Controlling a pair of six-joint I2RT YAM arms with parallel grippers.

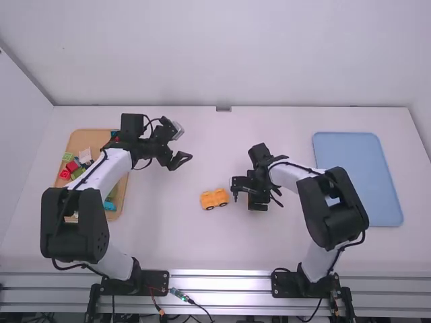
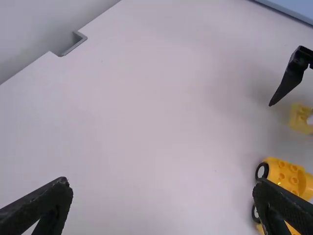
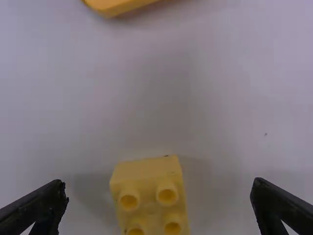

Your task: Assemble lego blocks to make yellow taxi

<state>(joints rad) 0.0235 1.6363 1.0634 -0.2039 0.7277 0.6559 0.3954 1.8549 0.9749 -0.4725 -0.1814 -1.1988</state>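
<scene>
Evidently, the collecting of a loose yellow block [image 3: 146,171] is being attended to. It is lying on the desk [image 1: 168,229], studs showing, between the spread fingers of the right end effector [image 3: 160,188]; nothing is being grasped there. Just beside it, the wheeled yellow base [image 1: 214,198] is resting on the desk, apparently being readied as the taxi's lower part. Farther off, the left end effector [image 2: 162,183] is being held open and empty above the desk. Beyond that, spare blocks [image 1: 72,166] are being held in the wooden tray [image 1: 101,136].

For the next move, a lowering squarely over the block is being called for, with the fingers being closed on its sides. The block is then presumably being meant for the base's studs. Unless the base is being steadied during pressing, a roll on its wheels is being risked.
</scene>
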